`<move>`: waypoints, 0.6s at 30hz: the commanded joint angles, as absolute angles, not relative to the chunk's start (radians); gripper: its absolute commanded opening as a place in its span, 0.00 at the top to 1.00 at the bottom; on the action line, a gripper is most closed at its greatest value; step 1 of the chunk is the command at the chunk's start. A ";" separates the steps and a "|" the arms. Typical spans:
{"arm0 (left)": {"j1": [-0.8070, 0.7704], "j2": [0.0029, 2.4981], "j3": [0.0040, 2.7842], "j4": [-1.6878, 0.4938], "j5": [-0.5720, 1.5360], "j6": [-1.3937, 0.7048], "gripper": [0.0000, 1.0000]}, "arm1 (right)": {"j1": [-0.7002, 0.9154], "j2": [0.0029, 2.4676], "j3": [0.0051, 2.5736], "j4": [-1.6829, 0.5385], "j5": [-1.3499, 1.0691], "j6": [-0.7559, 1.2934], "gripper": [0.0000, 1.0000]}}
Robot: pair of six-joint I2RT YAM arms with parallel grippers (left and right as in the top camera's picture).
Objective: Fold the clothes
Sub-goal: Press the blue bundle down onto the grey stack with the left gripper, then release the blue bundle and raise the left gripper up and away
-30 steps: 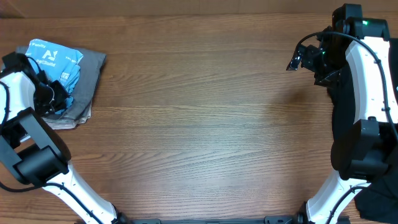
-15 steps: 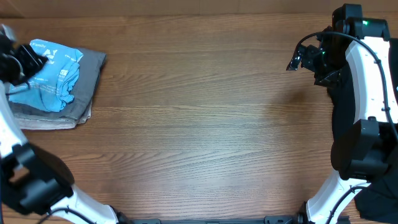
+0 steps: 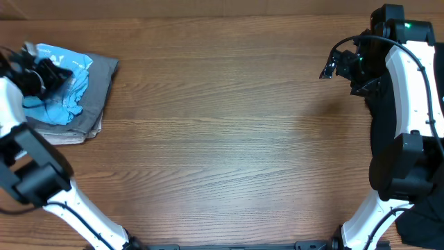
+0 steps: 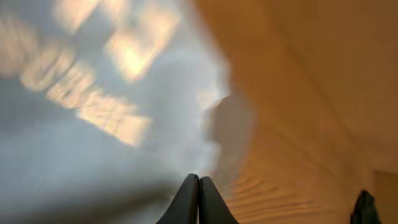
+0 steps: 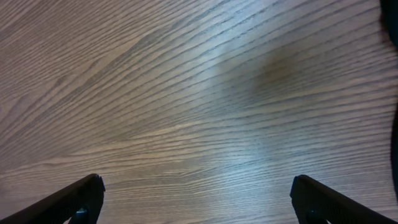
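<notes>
Evidently stacking: left gripper (image 4: 199,182), fingers pressed together, empty, has the light blue T-shirt (image 3: 73,90) just beneath its tips (rumpled, atop a grey garment (image 3: 101,82)); right gripper (image 5: 199,202) stands wide. Next: probably smoothing.

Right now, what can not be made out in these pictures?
- Left wrist view: T-shirt lettering, smeared by motion blur.
- Overhead: T-shirt's left part, covered by the left arm; grey garment under it, mostly covered.
- Right wrist view: right fingers cut off by bottom edge.
</notes>
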State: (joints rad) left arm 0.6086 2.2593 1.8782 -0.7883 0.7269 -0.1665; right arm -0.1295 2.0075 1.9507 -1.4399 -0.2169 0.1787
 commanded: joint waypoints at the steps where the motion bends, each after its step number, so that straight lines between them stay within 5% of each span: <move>1: 0.611 2.335 1.871 -0.781 0.793 -0.179 0.96 | -0.130 1.998 1.963 -1.438 -0.210 0.171 0.00; 10: 0.672 2.199 1.959 -0.766 1.005 -0.162 0.96 | -0.130 1.998 1.963 -1.438 -0.210 0.171 0.00; 18: 0.738 2.090 1.959 -0.871 0.727 -0.110 0.96 | -0.130 1.998 1.963 -1.438 -0.210 0.171 0.00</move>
State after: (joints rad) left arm 0.7124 2.1258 1.9423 -0.8326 0.8581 -0.1616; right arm -0.1295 2.0075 1.9507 -1.4399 -0.2165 0.1787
